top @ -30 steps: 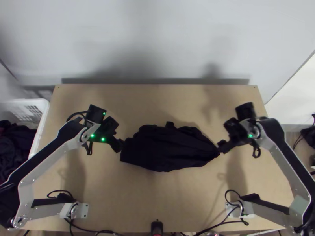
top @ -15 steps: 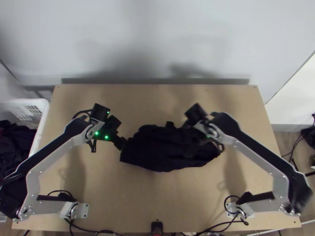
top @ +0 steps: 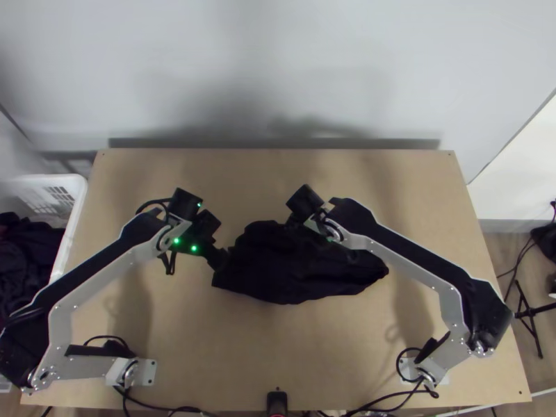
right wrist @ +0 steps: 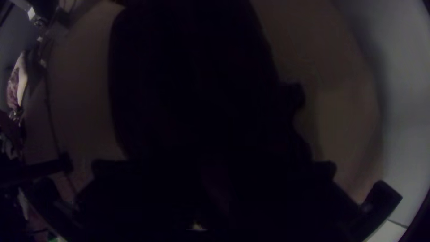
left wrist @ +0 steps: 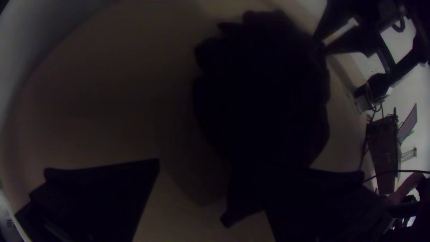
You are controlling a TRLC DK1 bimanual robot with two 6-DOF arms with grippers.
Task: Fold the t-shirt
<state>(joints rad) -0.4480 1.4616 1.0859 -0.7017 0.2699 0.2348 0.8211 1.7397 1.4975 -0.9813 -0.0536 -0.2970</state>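
The black t-shirt (top: pixel 306 272) lies bunched in a wide heap at mid-table. My left gripper (top: pixel 221 260) is at the heap's left end; in the left wrist view the left gripper (left wrist: pixel 214 172) stands open, one finger overlapping the dark t-shirt (left wrist: pixel 264 98), bare table by the other. Over the heap's far edge, left of its middle, is my right gripper (top: pixel 297 219), its tips lost against the cloth. A narrow gap parts its fingers in the left wrist view. In the right wrist view the t-shirt (right wrist: pixel 192 89) spreads beyond the right gripper (right wrist: pixel 215 168).
A white basket (top: pixel 78 198) with dark cloth (top: pixel 31 254) stands off the table's left edge. Cables (top: pixel 163 409) run along the near edge, beside a small black device (top: pixel 276 403). A pale wall rises behind the far table edge (top: pixel 278 150).
The right gripper has left the heap's right end and moved left over the cloth. My left gripper has shifted slightly right. The heap looks nearly the same.
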